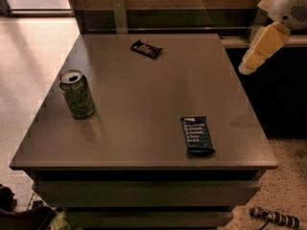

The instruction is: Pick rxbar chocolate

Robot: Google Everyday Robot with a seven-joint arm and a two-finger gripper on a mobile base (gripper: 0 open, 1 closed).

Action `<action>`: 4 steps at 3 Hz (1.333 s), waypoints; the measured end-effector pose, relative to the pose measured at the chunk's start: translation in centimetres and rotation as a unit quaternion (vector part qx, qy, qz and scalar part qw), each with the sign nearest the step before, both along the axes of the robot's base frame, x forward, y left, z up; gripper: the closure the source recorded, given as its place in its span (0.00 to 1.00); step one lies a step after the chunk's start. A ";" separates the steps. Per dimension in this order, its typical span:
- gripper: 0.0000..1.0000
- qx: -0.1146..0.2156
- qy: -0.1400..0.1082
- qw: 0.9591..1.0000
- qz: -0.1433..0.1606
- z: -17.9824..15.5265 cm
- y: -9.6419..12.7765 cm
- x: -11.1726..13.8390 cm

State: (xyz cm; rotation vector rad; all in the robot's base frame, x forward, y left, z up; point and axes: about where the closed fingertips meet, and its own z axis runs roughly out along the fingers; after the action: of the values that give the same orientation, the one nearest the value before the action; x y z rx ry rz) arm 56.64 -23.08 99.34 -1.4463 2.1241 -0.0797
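Note:
The rxbar chocolate (pixel 146 49) is a small flat bar in a black wrapper. It lies near the far edge of the grey table (pixel 144 99), slightly left of centre. My gripper (pixel 250 63) hangs at the upper right, just past the table's right edge. It is above table level and well to the right of the bar. It holds nothing that I can see.
A dark blue-wrapped bar (pixel 197 134) with pale text lines lies near the front right. A green can (pixel 77 94) stands upright at the left. A wooden wall with metal posts (pixel 119 15) runs behind the table. Floor shows at left and lower right.

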 end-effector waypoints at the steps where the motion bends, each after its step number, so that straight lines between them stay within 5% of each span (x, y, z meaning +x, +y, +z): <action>1: 0.00 0.091 -0.040 0.995 -0.022 -0.7 0.2 5.6; 2: 0.00 0.191 -0.058 0.979 -0.034 -2.9 1.3 9.7; 3: 0.00 0.321 -0.072 0.944 -0.030 -5.6 4.4 14.1; 4: 0.00 0.380 -0.079 0.921 -0.022 -6.7 6.3 16.2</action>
State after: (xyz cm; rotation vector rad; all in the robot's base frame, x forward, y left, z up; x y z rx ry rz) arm 72.87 -16.74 92.66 -0.8859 1.7471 0.5383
